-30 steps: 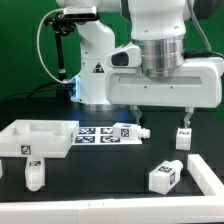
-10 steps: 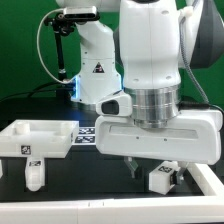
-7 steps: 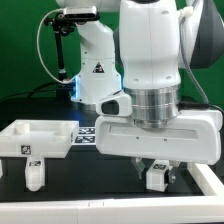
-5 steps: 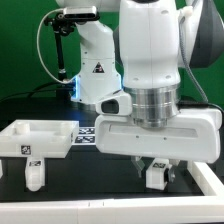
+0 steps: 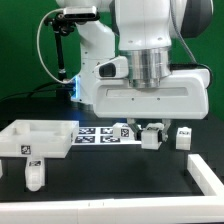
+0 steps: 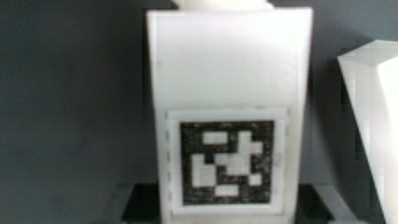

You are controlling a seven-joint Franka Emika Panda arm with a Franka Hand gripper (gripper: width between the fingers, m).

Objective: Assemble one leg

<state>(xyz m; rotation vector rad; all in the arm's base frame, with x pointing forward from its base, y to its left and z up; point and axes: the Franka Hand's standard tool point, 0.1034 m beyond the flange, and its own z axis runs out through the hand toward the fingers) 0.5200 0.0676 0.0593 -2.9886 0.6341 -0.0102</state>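
One leg (image 5: pixel 151 139) pinched in my hand (image 5: pixel 151 130), seemingly clear of bench (image 5: pixel 100 185) (transport step); next, carry to panel (image 5: pixel 40 140), align upright.

The black table (image 5: pixel 100 188) carries a white rimmed panel (image 5: pixel 35 140) by its edge at the exterior view's left, a short leg (image 5: pixel 33 176) nearer that front corner, the marker board (image 5: pixel 100 135) mid-table, and a tagged block (image 5: pixel 183 137) and white slab (image 5: pixel 207 175) toward the opposite edge

Lying flat toward the far edge of the dark worktop (image 5: pixel 110 185), the white marker board (image 5: pixel 100 135), several black-and-white tags facing up, partly hidden.
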